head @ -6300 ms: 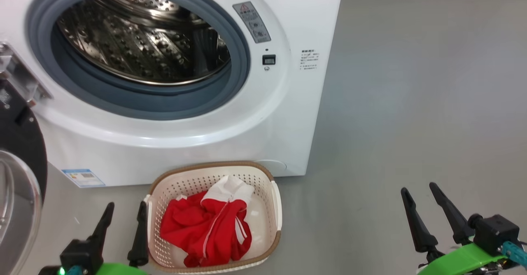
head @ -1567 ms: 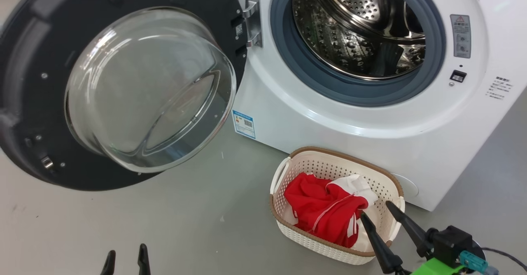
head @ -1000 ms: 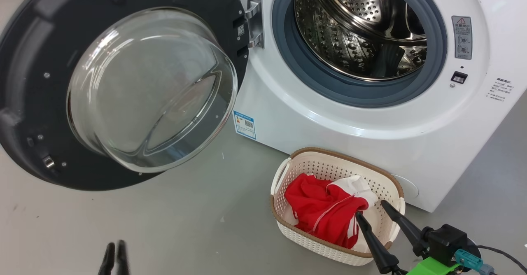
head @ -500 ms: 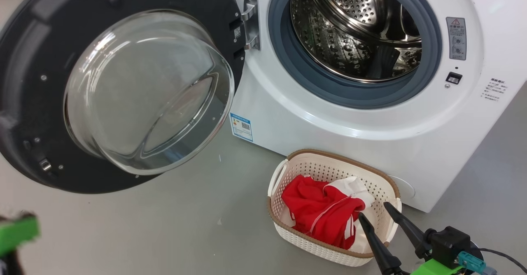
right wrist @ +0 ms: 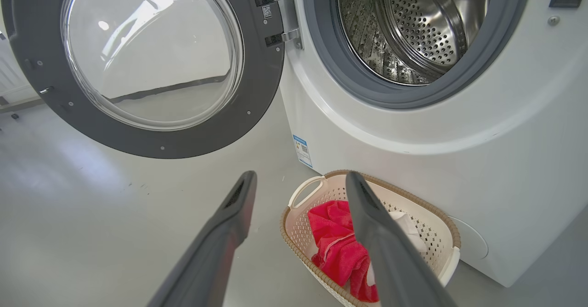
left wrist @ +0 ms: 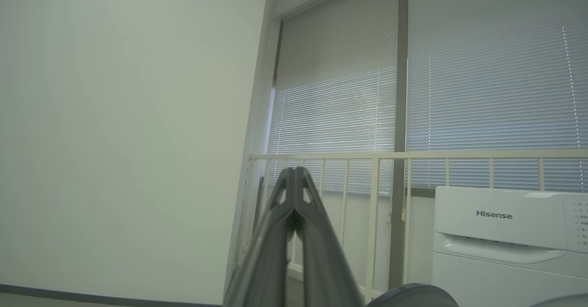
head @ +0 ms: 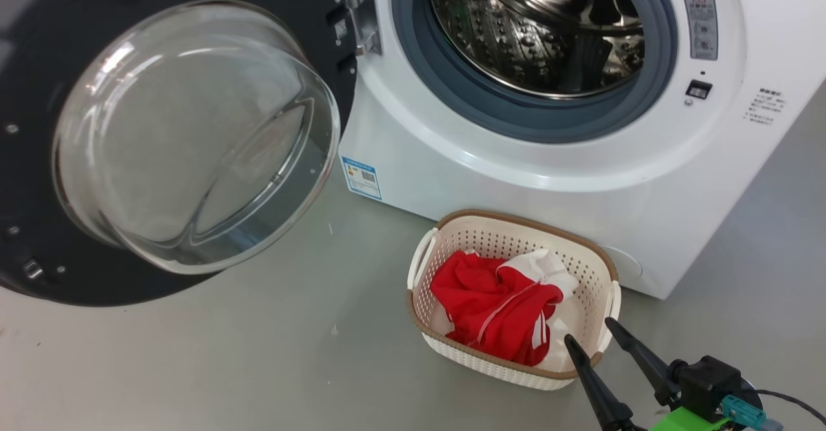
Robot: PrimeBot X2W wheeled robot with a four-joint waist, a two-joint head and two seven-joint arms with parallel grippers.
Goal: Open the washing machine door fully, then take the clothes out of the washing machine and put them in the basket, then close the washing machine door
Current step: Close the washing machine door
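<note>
Even, bright light; glare on the door glass (head: 193, 134); sharp frames, wrist views bend at edges.

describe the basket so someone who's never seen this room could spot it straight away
Find the big white washing machine with its round door standing open. On the grey floor in front of its base sits the basket, small and cream-white with perforated walls. Its brown woven-look rim and the red-and-white clothes piled inside set it apart.

surface: smooth grey floor (head: 193, 366) | standing on it: white washer (head: 516, 179), at the back | basket (head: 490, 366), just in front of washer's base | small pale speck (head: 333, 330), left of basket
</note>
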